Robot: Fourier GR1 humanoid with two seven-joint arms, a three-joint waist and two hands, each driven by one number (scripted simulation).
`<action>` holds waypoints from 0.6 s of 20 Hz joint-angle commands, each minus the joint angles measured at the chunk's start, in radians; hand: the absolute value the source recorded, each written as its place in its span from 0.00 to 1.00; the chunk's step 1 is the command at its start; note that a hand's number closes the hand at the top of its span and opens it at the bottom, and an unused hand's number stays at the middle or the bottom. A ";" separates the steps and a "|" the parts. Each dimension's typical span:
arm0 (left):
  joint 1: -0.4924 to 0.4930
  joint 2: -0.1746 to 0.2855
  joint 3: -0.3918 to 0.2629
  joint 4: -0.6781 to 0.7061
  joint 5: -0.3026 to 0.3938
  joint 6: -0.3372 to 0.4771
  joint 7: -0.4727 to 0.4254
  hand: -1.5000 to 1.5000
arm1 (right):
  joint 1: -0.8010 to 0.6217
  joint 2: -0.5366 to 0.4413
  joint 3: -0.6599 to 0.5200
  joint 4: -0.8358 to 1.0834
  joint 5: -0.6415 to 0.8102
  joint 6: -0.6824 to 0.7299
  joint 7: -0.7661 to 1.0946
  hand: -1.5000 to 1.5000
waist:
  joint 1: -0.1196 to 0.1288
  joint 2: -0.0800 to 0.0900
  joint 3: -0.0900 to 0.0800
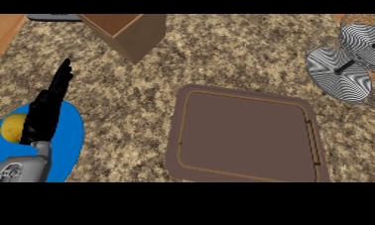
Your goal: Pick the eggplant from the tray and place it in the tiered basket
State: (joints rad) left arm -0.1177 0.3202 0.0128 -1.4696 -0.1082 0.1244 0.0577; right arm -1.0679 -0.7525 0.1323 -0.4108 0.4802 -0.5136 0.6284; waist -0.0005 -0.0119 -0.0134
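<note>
Left robot hand [45,112]: fingers straight, holds nothing, above the blue plate [70,137].
Tray [245,137]: on the table [219,55], well right of this hand.
Tiered basket [337,70]: far right.

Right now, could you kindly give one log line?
left hand open over blue plate | right hand not in view | tray shows no eggplant | tiered basket at right
</note>
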 commanded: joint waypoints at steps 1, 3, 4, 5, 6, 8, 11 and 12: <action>-0.035 0.026 0.043 0.039 0.017 -0.026 -0.001 0.50 | 0.053 -0.026 -0.021 -0.085 0.010 -0.083 0.000 0.00 | -0.008 0.009 0.013; -0.026 0.000 0.006 -0.004 -0.015 -0.005 0.031 0.50 | 0.060 -0.068 -0.046 -0.132 0.002 -0.087 0.005 0.00 | -0.009 0.007 0.013; -0.002 -0.009 0.017 0.028 -0.008 -0.006 -0.010 0.50 | 0.070 -0.032 -0.010 -0.190 0.044 -0.113 0.110 0.00 | -0.014 0.004 0.012; -0.062 -0.018 0.004 0.028 -0.025 0.012 0.057 0.50 | 0.070 -0.077 -0.009 -0.212 0.050 -0.092 0.141 0.00 | -0.027 0.001 0.012; 0.025 0.010 0.029 0.004 -0.001 -0.022 -0.027 0.50 | 0.107 -0.104 -0.035 -0.252 0.024 -0.062 0.156 0.00 | -0.021 0.000 0.012; -0.028 0.006 0.029 -0.021 0.003 -0.017 0.056 0.50 | 0.124 -0.165 -0.068 -0.297 -0.004 -0.016 0.196 0.00 | -0.031 -0.002 0.012; 0.027 0.005 0.044 0.000 0.001 -0.010 0.005 0.50 | 0.231 -0.180 -0.114 -0.434 -0.071 0.011 0.270 0.00 | -0.048 -0.009 0.012; 0.028 0.016 0.067 0.041 0.011 -0.018 -0.039 0.50 | 0.259 -0.159 -0.112 -0.494 -0.074 -0.005 0.320 0.00 | -0.054 -0.009 0.011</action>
State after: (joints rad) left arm -0.1203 0.3242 0.0522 -1.4515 -0.1105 0.1175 0.0608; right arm -0.9006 -0.8865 0.0540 -0.7633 0.4501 -0.5391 0.8416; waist -0.0372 -0.0170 -0.0042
